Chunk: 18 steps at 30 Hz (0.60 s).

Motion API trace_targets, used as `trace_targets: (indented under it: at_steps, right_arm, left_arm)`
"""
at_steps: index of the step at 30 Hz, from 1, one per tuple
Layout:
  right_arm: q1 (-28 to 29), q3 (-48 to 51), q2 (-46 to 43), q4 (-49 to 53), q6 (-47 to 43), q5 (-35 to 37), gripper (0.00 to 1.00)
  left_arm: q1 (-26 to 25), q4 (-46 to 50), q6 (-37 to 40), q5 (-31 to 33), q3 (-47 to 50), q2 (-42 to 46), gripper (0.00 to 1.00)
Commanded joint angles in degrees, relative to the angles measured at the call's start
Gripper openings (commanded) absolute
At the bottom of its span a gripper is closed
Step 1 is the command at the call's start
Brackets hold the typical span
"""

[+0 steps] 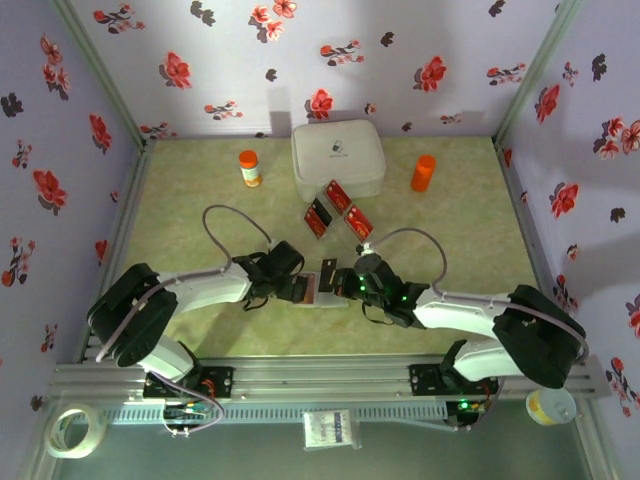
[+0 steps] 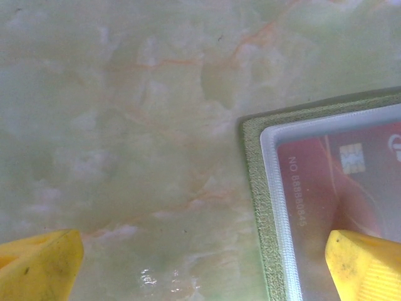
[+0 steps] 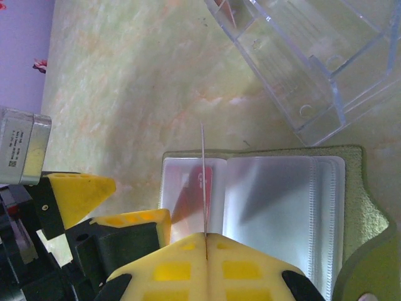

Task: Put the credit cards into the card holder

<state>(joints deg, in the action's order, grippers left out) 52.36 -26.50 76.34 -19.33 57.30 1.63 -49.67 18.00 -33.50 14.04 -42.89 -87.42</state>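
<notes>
The olive-green card holder [image 1: 322,287] lies open between both grippers, its pale clear pockets [image 3: 282,200] facing up. One red credit card [image 2: 338,182] sits inside the left pocket. My right gripper [image 3: 205,237] is shut on another credit card [image 3: 204,175], seen edge-on and held upright over the holder's left page. My left gripper [image 2: 203,269] is open, one yellow finger [image 2: 366,266] over the holder's edge and the other [image 2: 37,266] over bare table. Three more red cards [image 1: 338,208] lie further back.
A large white rounded case [image 1: 338,158] stands at the back, with an orange bottle [image 1: 249,168] to its left and an orange cylinder [image 1: 423,173] to its right. A clear plastic stand [image 3: 307,56] sits just beyond the holder. Flowered walls close in three sides.
</notes>
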Motion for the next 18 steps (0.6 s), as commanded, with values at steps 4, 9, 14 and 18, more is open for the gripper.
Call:
trace_targets:
  at_steps: [4, 9, 14, 18]
  right_arm:
    - [0.84, 0.26, 2.17, -4.55, 0.62, 2.23, 0.0]
    - [1.01, 0.47, 3.42, -5.88, 0.75, 2.41, 0.0]
    - [1.26, 1.32, 4.53, -7.63, 1.3, 2.94, 0.0]
    - [1.48, 2.23, 5.08, -8.96, 1.93, 3.45, 0.0]
  left_arm:
    - [-0.52, 2.76, -1.35, 2.13, 1.64, 0.5, 1.0]
    - [-0.52, 2.78, -1.61, 2.2, 1.65, 0.27, 1.0]
    - [-0.51, 2.79, -1.86, 2.29, 1.93, 0.09, 1.0]
    - [-0.52, 2.67, -1.85, 2.28, 2.03, 0.1, 1.0]
